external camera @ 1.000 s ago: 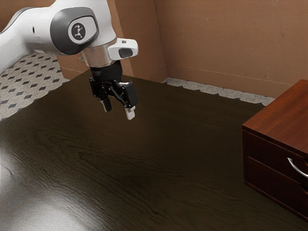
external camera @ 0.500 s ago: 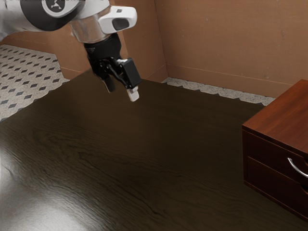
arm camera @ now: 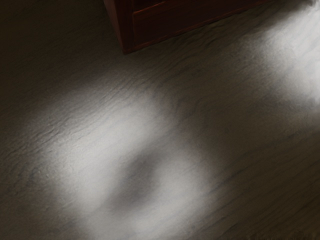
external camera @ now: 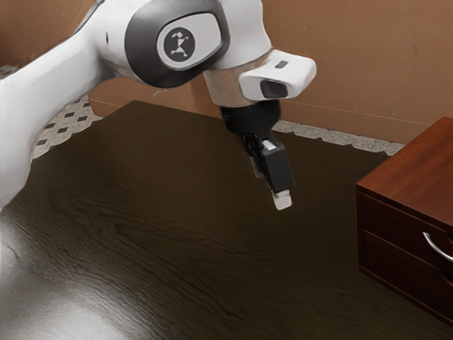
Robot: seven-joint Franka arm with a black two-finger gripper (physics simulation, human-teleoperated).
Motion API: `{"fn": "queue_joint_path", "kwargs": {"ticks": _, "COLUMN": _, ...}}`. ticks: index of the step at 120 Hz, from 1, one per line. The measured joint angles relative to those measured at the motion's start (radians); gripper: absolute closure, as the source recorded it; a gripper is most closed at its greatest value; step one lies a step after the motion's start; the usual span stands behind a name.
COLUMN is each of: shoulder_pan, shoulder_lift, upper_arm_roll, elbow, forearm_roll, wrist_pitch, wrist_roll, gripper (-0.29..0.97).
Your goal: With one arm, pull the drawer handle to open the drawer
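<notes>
Nothing you can actually read here, no words, numbers or brand names. The closest thing is a little white emblem [external camera: 178, 44] sitting on the dark round cap [external camera: 202, 28] of a joint on the white arm [external camera: 64, 78]. It's just a symbol though, not letters, so no text to report.

A reddish-brown wooden cabinet [external camera: 417, 166] at the exterior view's lower right has 2 drawers [external camera: 396, 223], both flush and shut, with a curved silver handle [external camera: 437, 248] at the right edge.
</notes>
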Motion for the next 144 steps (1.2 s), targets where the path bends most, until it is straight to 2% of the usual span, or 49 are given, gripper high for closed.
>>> {"fn": "queue_joint_path", "kwargs": {"ticks": 15, "shoulder_pan": -0.050, "shoulder_lift": 0.039, "upper_arm_roll": -0.005, "elbow": -0.022, "forearm_roll": -0.048, "wrist_pitch": 0.014, "wrist_roll": 0.214, "gripper": 0.00}}
{"fn": "queue_joint_path", "kwargs": {"ticks": 43, "shoulder_pan": -0.149, "shoulder_lift": 0.065, "upper_arm_roll": -0.015, "elbow": -0.031, "forearm_roll": -0.032, "wrist_pitch": 0.041, "wrist_roll": 0.514, "gripper": 0.00}}
{"fn": "queue_joint_path", "kwargs": {"ticks": 62, "shoulder_pan": -0.157, "shoulder_lift": 0.075, "upper_arm_roll": -0.038, "elbow": -0.028, "forearm_roll": -0.028, "wrist_pitch": 0.083, "wrist_roll": 0.661, "gripper": 0.00}}
{"fn": "queue_joint_path", "kwargs": {"ticks": 97, "shoulder_pan": -0.164, "shoulder_lift": 0.175, "upper_arm_roll": -0.073, "elbow": 0.072, "forearm_roll": 0.008, "wrist_pitch": 0.145, "wrist_roll": 0.861, "gripper": 0.00}}
{"fn": "queue_joint_path", "kwargs": {"ticks": 144, "shoulder_pan": -0.165, "shoulder_lift": 0.200, "upper_arm_roll": -0.120, "elbow": 0.086, "forearm_roll": 0.039, "wrist_pitch": 0.166, "wrist_roll": 0.998, "gripper": 0.00}}
